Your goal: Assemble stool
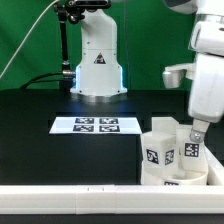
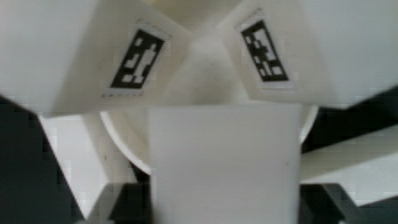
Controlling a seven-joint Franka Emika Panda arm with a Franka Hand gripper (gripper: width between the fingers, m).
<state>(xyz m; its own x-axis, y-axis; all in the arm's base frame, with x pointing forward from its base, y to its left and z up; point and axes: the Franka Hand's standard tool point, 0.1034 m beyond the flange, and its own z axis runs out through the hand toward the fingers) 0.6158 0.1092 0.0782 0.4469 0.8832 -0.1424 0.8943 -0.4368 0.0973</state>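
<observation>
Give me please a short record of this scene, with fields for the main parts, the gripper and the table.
stool seat: round white part near the long white bar, tagged legs standing on it
legs, wrist view: two tagged white pieces close to the camera
gripper: low over the legs; fingers partly visible, state unclear
marker board: flat on the black table
robot base: behind the board
</observation>
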